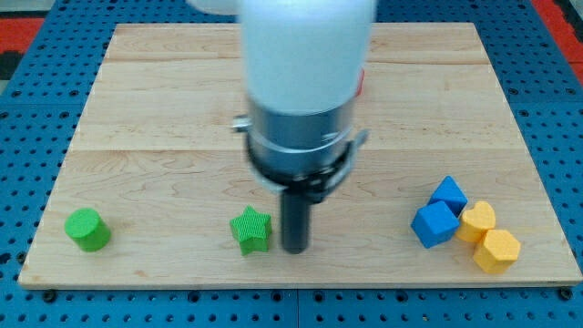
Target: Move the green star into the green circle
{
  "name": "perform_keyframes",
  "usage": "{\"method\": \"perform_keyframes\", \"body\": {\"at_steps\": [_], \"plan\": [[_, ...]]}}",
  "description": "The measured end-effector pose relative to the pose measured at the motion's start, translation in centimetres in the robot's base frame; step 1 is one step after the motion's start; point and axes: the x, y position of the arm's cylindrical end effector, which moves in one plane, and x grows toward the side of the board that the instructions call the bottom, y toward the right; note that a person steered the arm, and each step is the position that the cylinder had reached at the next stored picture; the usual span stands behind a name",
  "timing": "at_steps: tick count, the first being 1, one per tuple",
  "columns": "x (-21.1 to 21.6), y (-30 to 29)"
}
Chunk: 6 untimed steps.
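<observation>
Tip (295, 248) sits just beside the star (251, 230), on the star's right in the view, at about the same depth from the board's (164, 100) bottom edge. Rod and star do not touch here; the gap is thin.

The circle (87, 229) lies near the board's bottom-left corner, well apart from the star and nearly level with it. So tip, star and circle fall on almost one line running right to left along the bottom edge. Judgement: a straight push toward the view's left should carry the star to the circle, since the tip is already on the far side of the star from the target.

No jaws on this arm: the rod ends bare and has hold of nothing; it can only shove.

Star: green, small, lying flat, points blunt, ribbed sides. Its points may let it rotate off the rod under an off-centre push, so it could need steering.

Other blocks: a blue cube, a blue triangle and two yellow blocks (487, 236) clustered near the bottom-right corner, clear of the path. A red item (361, 82) shows partly behind the arm housing; its shape is not readable.
</observation>
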Motion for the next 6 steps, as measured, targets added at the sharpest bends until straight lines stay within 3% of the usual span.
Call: {"method": "perform_keyframes", "body": {"at_steps": [2, 3, 4, 6], "plan": [[-4.9, -12.3], [-6.6, -8.2], [-8.7, -14.3], [-4.1, -17.1]]}}
